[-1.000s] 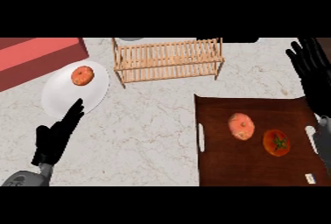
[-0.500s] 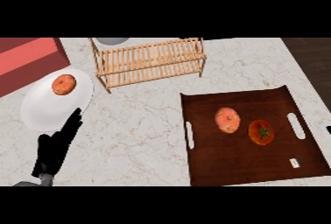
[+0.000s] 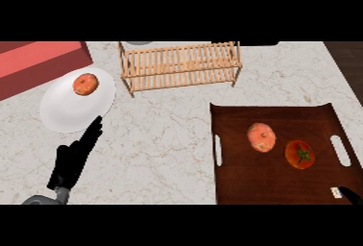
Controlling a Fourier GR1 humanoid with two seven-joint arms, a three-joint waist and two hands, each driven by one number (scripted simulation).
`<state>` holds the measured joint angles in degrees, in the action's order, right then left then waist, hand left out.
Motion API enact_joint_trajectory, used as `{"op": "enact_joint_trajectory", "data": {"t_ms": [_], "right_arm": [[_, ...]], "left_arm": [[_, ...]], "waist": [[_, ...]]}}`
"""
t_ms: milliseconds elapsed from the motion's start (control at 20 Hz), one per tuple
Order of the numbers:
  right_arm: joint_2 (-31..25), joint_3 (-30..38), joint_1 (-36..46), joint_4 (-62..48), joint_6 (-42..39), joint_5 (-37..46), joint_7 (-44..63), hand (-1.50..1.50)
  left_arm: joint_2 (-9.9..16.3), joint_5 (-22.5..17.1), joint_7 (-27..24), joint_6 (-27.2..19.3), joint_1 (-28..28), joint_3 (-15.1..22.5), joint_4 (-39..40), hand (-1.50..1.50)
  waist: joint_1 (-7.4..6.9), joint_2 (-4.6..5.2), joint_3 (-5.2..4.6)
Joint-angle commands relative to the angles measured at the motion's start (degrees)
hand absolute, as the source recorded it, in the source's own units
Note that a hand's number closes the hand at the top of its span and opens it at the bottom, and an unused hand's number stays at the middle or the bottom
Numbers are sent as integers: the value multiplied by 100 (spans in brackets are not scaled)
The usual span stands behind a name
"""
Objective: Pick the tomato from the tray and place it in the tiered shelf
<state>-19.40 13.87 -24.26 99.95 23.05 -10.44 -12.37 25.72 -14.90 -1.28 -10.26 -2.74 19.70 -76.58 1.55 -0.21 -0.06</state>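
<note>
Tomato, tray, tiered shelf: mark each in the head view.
tomato (image 3: 299,154), head view, on its red skin beside the green stem.
tray (image 3: 284,190), head view, on bare dark wood of its floor.
tiered shelf (image 3: 181,65), head view, on its upper slats.

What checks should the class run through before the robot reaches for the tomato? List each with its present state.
1. Tomato lies on the tray, uncovered: ok.
2. It is apart from the paler fruit beside it: ok, though the gap is narrow.
3. Tiered shelf stands upright on the counter, slats free: ok.
4. Right hand ready to grasp: cannot tell, only a tip shows at the lower right edge.
5. Left hand out of the way, open, by the plate: ok.
6. Nothing held in the left hand: ok.
</note>
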Motion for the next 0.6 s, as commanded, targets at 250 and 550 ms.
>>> {"op": "enact_joint_trajectory", "data": {"t_ms": [250,550], "right_arm": [[-1452,-682,-855,1155,100,1829,2697,-150],[-2303,-664,-1153,1491,-63,3327,4945,-150]], "left_arm": [[-152,117,12,104,-132,113,68,0],[-206,175,157,79,-357,127,12,0]], "waist": [[-270,111,-46],[-327,133,-56]]}}
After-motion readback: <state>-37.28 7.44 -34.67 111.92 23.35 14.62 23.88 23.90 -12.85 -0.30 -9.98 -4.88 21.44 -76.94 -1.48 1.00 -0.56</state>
